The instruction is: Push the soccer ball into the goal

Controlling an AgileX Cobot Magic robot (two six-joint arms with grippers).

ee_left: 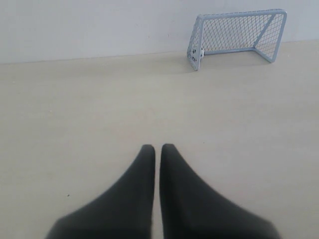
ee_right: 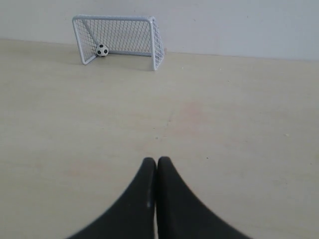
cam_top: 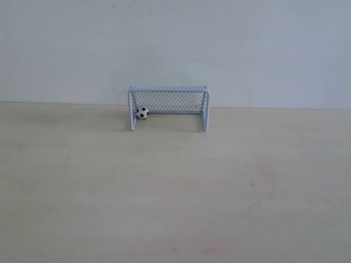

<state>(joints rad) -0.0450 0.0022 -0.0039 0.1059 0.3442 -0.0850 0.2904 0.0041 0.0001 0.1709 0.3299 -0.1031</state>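
Nearest to the wrist cameras, the two dark claws are seen, each held well above the bare counter (cam_top: 172,195). The left claw (ee_left: 157,148) is drawn together, with only a thin slit left between its black fingers (ee_left: 144,179), and nothing is held in it. The right claw (ee_right: 156,160) is pressed fully together at the tips, and nothing is gripped by it either. Neither claw is shown in the exterior view.

In the exterior view the lower half of the frame is filled by the pale wooden counter. A faint pinkish mark (cam_top: 266,172) is seen right of centre.

Farther back, just left of centre in the upper middle of the frame, the goal (cam_top: 168,89) is set upright on the counter, its open mouth turned toward the camera. It is well apart from both claws.

The soccer ball (cam_top: 142,112) is found inside the goal, resting on the counter at the left end of the mouth, just beside the left post and in front of the mesh.

Behind the goal, the upper part of the frame is taken up by a plain pale wall (cam_top: 179,44).
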